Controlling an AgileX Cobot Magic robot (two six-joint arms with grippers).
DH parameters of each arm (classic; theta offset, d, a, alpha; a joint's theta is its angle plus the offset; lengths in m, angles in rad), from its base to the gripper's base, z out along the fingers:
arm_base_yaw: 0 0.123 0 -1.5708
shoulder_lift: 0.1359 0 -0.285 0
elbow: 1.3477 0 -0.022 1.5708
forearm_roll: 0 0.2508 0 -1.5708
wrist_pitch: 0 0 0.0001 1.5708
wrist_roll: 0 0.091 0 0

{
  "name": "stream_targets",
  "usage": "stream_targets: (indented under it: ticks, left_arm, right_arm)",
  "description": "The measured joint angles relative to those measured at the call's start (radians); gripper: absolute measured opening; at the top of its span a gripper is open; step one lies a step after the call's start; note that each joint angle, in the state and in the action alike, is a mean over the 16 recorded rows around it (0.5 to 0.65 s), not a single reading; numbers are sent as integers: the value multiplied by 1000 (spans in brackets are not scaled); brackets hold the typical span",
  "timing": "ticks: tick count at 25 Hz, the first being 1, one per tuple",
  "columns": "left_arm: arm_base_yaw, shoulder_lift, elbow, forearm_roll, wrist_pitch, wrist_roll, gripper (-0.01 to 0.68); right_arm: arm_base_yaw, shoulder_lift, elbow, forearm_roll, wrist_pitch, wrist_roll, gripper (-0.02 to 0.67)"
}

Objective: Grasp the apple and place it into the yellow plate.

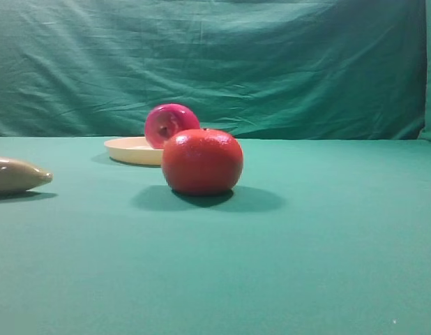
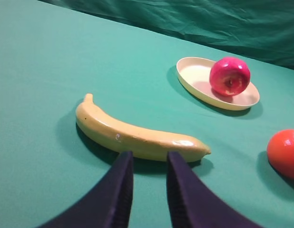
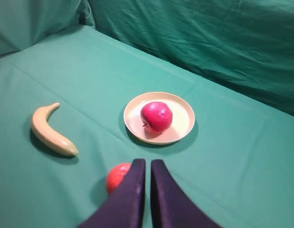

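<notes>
The apple [image 1: 171,123] [image 2: 229,76] [image 3: 156,116] is glossy magenta-red and rests inside the yellow plate [image 1: 128,149] [image 2: 194,71] [image 3: 182,114], tilted with its pale dimple facing sideways. My right gripper [image 3: 148,162] is shut with nothing in it, high above the table on the near side of the plate and well apart from the apple. My left gripper [image 2: 149,159] stands open and empty just in front of a banana, far from the plate. Neither gripper shows in the exterior high view.
A glossy red round fruit [image 1: 201,160] [image 2: 285,153] [image 3: 117,176] sits in front of the plate, right below my right fingers. A beige-yellow banana [image 1: 17,174] [image 2: 132,135] [image 3: 49,130] lies to the left. Green cloth covers the table and hangs behind.
</notes>
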Motion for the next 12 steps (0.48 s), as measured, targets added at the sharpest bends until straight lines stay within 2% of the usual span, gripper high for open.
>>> stream_targets:
  ticks: [5, 12]
  left_arm:
    - [0, 0, 0, 0, 0, 0, 157]
    - [0, 0, 0, 0, 0, 0, 157]
  right_arm:
    - [0, -181, 104, -16, 66, 2, 0]
    - [-2, -329, 163, -54, 162, 10, 0]
